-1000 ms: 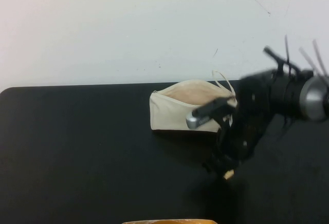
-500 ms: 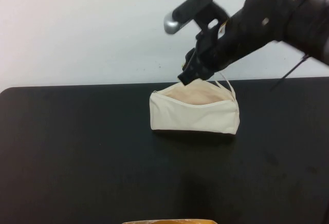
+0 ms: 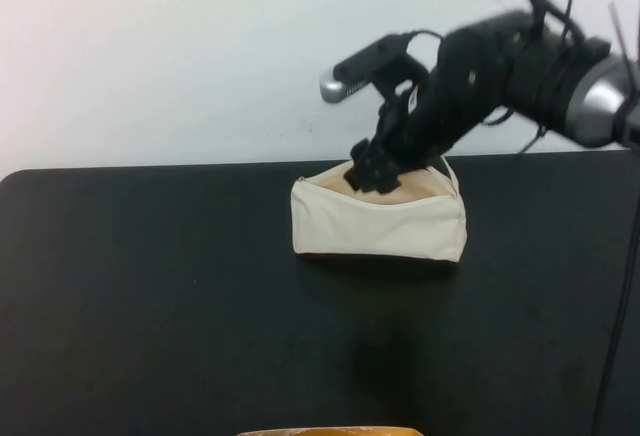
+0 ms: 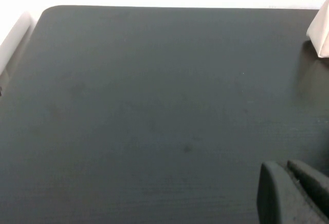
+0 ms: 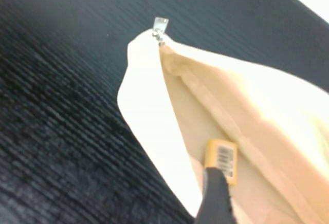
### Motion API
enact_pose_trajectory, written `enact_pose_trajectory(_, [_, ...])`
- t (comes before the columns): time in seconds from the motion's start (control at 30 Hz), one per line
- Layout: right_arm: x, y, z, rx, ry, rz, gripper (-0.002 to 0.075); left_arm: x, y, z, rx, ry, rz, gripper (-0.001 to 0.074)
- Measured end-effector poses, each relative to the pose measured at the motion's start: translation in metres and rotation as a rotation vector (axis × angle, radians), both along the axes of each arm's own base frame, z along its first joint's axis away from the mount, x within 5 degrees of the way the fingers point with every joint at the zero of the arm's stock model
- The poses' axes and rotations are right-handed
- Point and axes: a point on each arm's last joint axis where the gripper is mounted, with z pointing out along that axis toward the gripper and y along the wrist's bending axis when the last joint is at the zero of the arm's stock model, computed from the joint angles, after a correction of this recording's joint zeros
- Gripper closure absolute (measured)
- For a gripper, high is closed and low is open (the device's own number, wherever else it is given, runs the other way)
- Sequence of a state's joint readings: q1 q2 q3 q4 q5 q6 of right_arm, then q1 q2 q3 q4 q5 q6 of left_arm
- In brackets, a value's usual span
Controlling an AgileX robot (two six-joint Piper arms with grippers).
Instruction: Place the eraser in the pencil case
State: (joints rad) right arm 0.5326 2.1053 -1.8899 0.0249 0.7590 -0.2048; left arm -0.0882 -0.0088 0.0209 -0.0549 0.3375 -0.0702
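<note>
The pencil case (image 3: 378,218) stands on the black table (image 3: 150,296), a little past its middle toward the far edge, its mouth open upward. The right gripper (image 3: 368,176) hangs at the pouch's 12 o'clock, tips dipped into the opening near its far rim. In the right wrist view the eraser (image 5: 221,161) sits inside the mouth against the beige lining, label up, with one dark fingertip (image 5: 216,196) touching its near end; the other finger is out of sight, but the gripper is open, so the eraser is not pinched. The zipper pull (image 5: 160,27) marks the pouch's left end. The left gripper (image 4: 293,193) hovers low over bare table, well apart from the pouch, its fingers together.
</note>
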Motion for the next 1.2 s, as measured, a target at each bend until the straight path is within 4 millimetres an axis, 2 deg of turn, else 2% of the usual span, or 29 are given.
enact_pose_trajectory(0.1, [-0.005, -0.002, 0.029, -0.013, 0.022, 0.004, 0.0286, 0.000, 0.000, 0.000, 0.000, 0.000, 0.000, 0.0736])
enact_pose_trajectory(0.17, [-0.011, -0.007, 0.054, -0.028, 0.024, 0.010, 0.0351, 0.000, 0.000, 0.000, 0.000, 0.000, 0.000, 0.0736])
enact_pose_trajectory(0.3, [-0.034, -0.021, 0.115, -0.059, -0.009, 0.053, 0.0595, 0.000, 0.000, 0.000, 0.000, 0.000, 0.000, 0.0736])
enact_pose_trajectory(0.37, [-0.045, -0.027, 0.143, -0.029, -0.062, 0.060, 0.0670, 0.000, 0.000, 0.000, 0.000, 0.000, 0.000, 0.0736])
enact_pose_trajectory(0.43, [-0.058, -0.035, 0.170, 0.009, -0.122, 0.055, 0.0701, 0.000, 0.000, 0.000, -0.001, 0.000, 0.000, 0.0736])
enact_pose_trajectory(0.53, [-0.076, -0.042, 0.195, 0.078, -0.157, 0.050, 0.0718, 0.000, 0.000, 0.000, -0.001, 0.000, 0.000, 0.0736])
enact_pose_trajectory(0.63, [-0.085, -0.045, 0.207, 0.117, -0.169, 0.058, 0.0721, 0.000, 0.000, 0.000, -0.001, 0.000, 0.000, 0.0736])
enact_pose_trajectory(0.97, [-0.081, -0.051, 0.205, 0.019, -0.220, 0.043, 0.0725, 0.000, 0.000, 0.000, -0.001, 0.000, 0.000, 0.0736])
enact_pose_trajectory(1.07, [-0.092, -0.049, 0.208, 0.006, -0.225, 0.071, 0.0725, 0.000, 0.000, 0.000, -0.001, 0.000, 0.000, 0.0736])
enact_pose_trajectory(1.2, [-0.122, -0.051, 0.223, 0.070, -0.292, 0.114, 0.0725, 0.000, 0.000, 0.000, -0.001, 0.000, 0.000, 0.0736])
